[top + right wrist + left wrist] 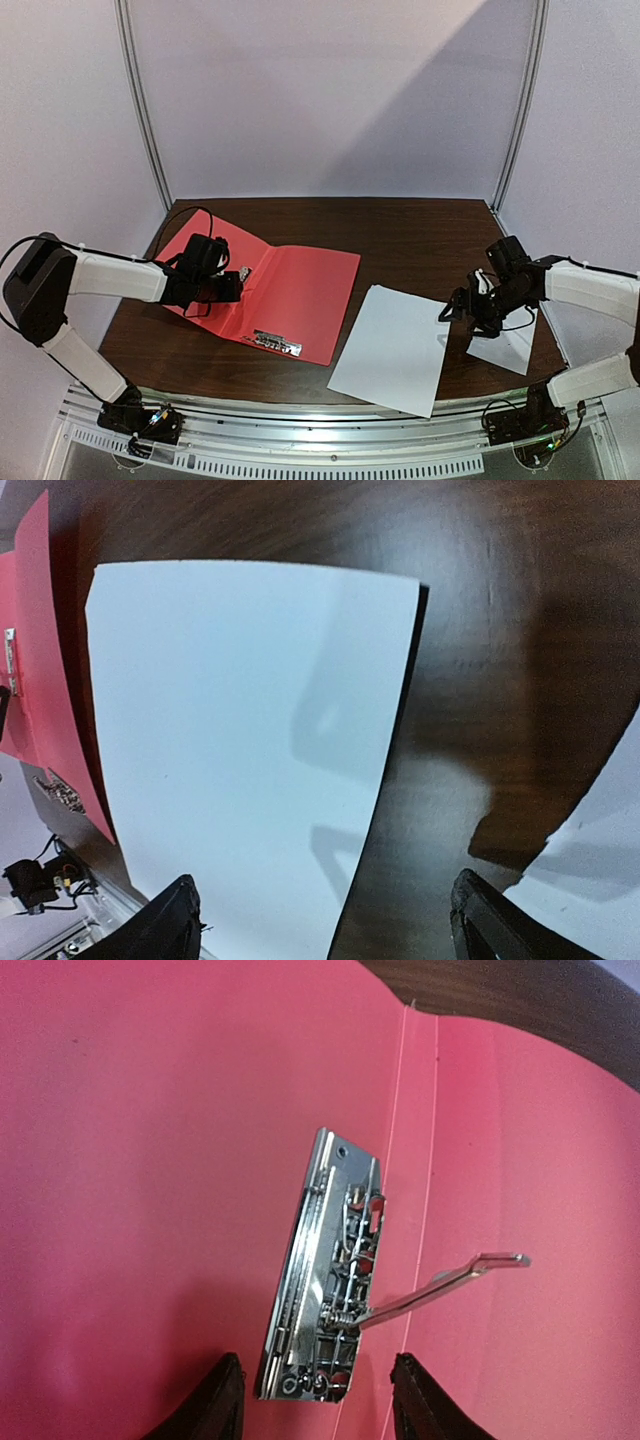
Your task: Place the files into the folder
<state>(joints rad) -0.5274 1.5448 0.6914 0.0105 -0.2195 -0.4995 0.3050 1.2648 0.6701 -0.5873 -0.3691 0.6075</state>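
**Fingers spread on both sides, large sheet waiting at the near edge**

The red folder (300, 295) is lying open toward the left edge of the desk (400, 235). The left gripper (315, 1400) is hovering over its fold, fingers spread and straddling the end of a metal clip (325, 1280). I cannot tell if they are touching it. The right gripper (330, 925) is hanging with fingers spread wide above the right edge of the large sheet (395, 350), which is lying at the near edge, right of the middle. The small sheet (510, 348) is sitting apart from it, by the near right corner. Neither gripper is holding anything.

The step in hand is probably picking up the large sheet. Doing it well likely means pinching only its right edge, then sliding it low toward the folder so it is passing under the clip lever (450, 1278) rather than buckling against it.

The left wrist view alone is showing that lever standing raised. The right wrist view is showing a dark gap under the sheet's right edge, suggesting a slight lift. The overhead view is taking in both sheets, the folder and a second clip (275, 343) at the folder's near edge.
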